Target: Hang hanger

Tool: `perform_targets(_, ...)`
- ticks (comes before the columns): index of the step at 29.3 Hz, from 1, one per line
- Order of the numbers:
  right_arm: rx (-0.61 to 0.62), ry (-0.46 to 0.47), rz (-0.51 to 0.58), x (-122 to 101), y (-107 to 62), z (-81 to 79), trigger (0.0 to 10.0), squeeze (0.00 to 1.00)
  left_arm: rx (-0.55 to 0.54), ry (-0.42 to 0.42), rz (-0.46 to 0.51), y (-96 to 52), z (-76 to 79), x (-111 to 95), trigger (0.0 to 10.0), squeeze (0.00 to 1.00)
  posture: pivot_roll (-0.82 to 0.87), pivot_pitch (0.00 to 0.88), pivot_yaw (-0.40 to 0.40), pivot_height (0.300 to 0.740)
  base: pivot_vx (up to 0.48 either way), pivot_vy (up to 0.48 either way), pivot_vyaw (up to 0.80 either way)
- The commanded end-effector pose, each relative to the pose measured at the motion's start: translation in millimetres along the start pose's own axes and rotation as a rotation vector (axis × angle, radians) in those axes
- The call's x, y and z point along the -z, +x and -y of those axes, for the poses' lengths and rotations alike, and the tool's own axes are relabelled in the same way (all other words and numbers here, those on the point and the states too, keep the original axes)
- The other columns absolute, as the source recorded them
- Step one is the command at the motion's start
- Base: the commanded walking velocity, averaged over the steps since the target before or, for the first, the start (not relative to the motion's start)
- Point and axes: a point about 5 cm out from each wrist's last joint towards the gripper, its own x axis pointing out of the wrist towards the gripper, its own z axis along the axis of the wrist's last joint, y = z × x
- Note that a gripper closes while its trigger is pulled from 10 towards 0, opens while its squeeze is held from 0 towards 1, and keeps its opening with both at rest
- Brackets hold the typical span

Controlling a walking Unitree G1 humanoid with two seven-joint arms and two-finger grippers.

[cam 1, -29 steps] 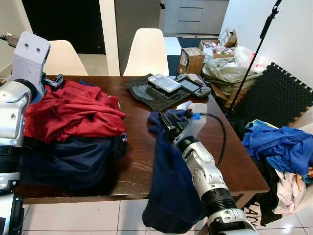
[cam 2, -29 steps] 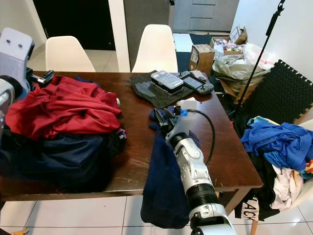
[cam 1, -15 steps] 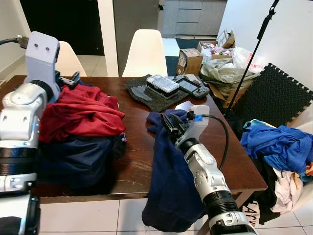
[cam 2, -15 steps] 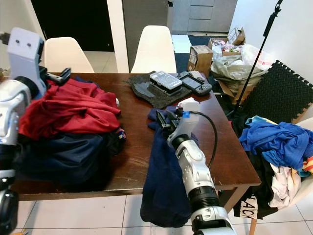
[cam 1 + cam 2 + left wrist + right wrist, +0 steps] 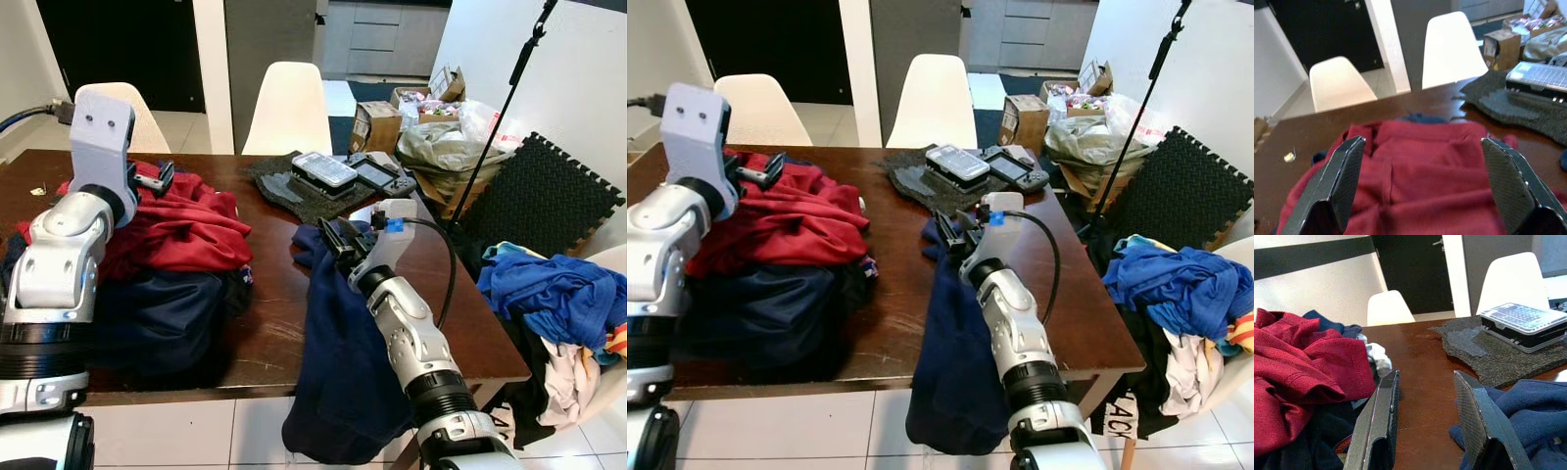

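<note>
1. Left pincer (image 5: 157, 178) hovers spread wide above the red garment (image 5: 167, 220), at the desk's (image 5: 269, 323) far left.
2. Right pincer (image 5: 331, 240) rests parted, empty, against the navy garment (image 5: 338, 333) draped over the near edge.
3. I can make out no hanger; hanging has seemingly not begun.

Clothes pile (image 5: 167, 255) left on table (image 5: 269, 323), mat (image 5: 304, 191) behind.
</note>
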Motion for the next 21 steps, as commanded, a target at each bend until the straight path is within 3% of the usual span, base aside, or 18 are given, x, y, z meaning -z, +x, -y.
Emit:
perform_targets(1,0.007,0.003,-0.022,5,-2.9,1.0,10.0,0.00,0.002,-0.005,-0.009,-1.6,5.6,2,10.0,0.00,0.11,0.000,-0.065,0.740,0.000,0.000,0.00)
perform_targets(8,0.019,0.002,-0.011,1,-1.3,2.5,10.0,0.00,0.002,-0.051,-0.003,1.2,12.9,0,10.0,0.00,0.10,0.000,-0.058,0.740,0.000,0.000,0.00)
perform_targets(15,0.015,-0.006,-0.023,4,-4.7,4.4,10.0,0.00,-0.010,-0.049,-0.035,-6.6,4.4,4,10.0,0.02,0.10,0.000,-0.073,0.740,0.000,0.000,0.00)
perform_targets(16,0.018,-0.007,-0.026,4,-5.1,6.0,10.0,0.00,-0.011,-0.066,-0.052,-7.8,0.6,4,10.0,1.00,0.11,0.000,-0.073,0.740,0.000,0.000,0.00)
perform_targets(21,0.024,-0.010,-0.028,2,-3.9,8.6,10.0,0.00,-0.006,-0.071,-0.156,-8.4,-7.9,8,10.0,1.00,0.12,0.000,-0.072,0.740,0.000,0.000,0.00)
